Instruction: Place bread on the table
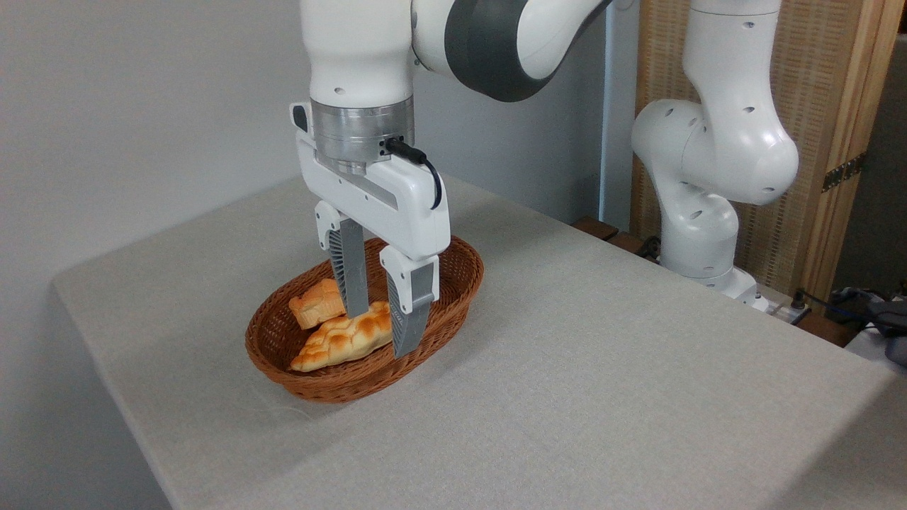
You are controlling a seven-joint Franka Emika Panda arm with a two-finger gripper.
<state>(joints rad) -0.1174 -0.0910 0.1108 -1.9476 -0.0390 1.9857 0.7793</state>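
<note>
Hovering my spread-open gripper (381, 327) over the braided loaf (342, 341); I should shift left onto the bread (317, 303).

Wicker basket (453, 283) holding a braided loaf (340, 341).

A: We note a plain pale grey wall (142, 106) behind, matte, evenly lit, no hard shadows.

B: On the right we see a woven cane panel (822, 92) in a light wooden frame (861, 106), with a dark metal hinge (843, 172) on its edge.

A: We also log a white vertical strip (604, 120) where wall meets panel, and dark cables (836, 301) low at far right.
</note>
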